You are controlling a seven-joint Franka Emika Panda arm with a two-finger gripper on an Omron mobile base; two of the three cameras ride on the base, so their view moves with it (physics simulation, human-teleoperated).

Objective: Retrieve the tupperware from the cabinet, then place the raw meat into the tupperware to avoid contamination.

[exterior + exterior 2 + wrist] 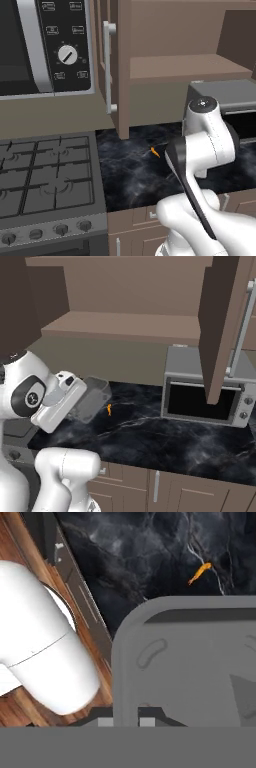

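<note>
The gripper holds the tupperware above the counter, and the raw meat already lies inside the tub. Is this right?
Not quite. The gripper holds the tupperware above the counter, but the raw meat lies on the counter outside the tub, as the hand view shows.

Two base cameras behind the arm, both toward the dark tabletop [130, 170]; hand camera close above it.

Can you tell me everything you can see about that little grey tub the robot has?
The tupperware is a small see-through grey plastic tub with rounded corners and a thin rim. It hangs tilted in the air above the dark marble counter, held at one edge by the gripper. It looks empty. The tiny orange raw meat lies on the counter just beside it, not touching.
</note>
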